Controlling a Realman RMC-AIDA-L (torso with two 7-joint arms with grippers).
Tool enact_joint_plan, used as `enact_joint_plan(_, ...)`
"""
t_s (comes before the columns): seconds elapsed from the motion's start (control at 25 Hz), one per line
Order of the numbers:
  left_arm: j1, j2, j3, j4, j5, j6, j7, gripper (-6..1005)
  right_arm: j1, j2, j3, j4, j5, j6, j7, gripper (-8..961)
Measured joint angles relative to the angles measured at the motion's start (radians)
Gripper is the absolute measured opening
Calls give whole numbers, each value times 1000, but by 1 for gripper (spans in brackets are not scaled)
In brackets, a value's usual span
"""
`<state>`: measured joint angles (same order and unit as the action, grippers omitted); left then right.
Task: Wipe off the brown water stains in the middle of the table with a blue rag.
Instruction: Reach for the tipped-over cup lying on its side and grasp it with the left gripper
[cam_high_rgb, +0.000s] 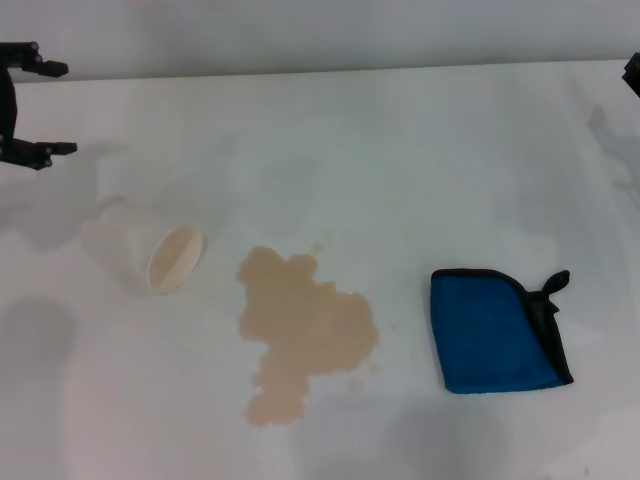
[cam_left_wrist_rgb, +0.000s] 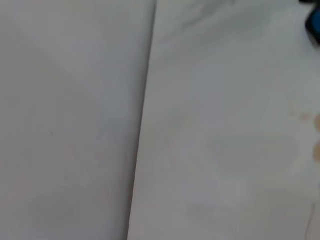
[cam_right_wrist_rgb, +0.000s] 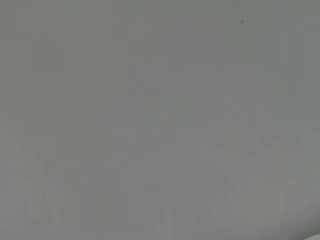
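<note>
1. Brown water stains (cam_high_rgb: 300, 330): one light tan, irregular lobed puddle, flat and thin, with tiny droplets at its upper right and lower edges. It lies in the lower centre of the head view, on the table (cam_high_rgb: 400, 150), and runs from a broad upper lobe down to a narrower lobe at the lower left.
2. Blue rag (cam_high_rgb: 490, 335): folded, roughly square plush cloth, bright blue with a soft nap, bound in black along its right edge, with a small black loop at its upper right corner. It lies flat in the lower right of the head view, apart from the puddle, with bare tabletop between them.
3. Table: wide, smooth, plain white top with soft grey shadows; its far edge crosses the top of the head view.
4. Paper cup (cam_high_rgb: 150, 255): white outside, beige inside, lying on its side left of the puddle with its open mouth toward the lower right, close to the stain but not touching it.
5. Left gripper (cam_high_rgb: 35, 108): black, at the upper left edge of the head view, its two fingers spread apart with nothing between them.
6. Right gripper (cam_high_rgb: 632, 75): only a dark sliver shows at the upper right edge, so whether it is spread or closed cannot be told.
</note>
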<state>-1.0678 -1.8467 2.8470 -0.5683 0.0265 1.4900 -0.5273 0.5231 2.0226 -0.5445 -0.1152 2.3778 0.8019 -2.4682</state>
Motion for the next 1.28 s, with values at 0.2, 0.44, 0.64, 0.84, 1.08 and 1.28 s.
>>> enact_joint_plan(0.2,-14,-2,0,5,32,-14,40,857,7,2,0,24,25,-1,-4,820)
enact_joint_plan(0.44,-47,-46,0,11,147,-80,128,856,8,1,29,36,60,-15,-6,816)
enact_joint_plan(0.64,-81,-84,0,1,243,-131,128,858,10,1,58,45,63,-15,-9,814)
enact_joint_plan(0.84,-87,-87,0,2,246,-119,125,858,12,0,58,43,63,-16,-11,811)
enact_joint_plan(1.08,-97,-100,0,5,276,-89,124,857,15,-1,59,43,63,-16,-11,807)
enact_joint_plan(1.28,-116,-183,0,-49,310,-105,82,857,19,-1,62,45,63,-16,-12,805)
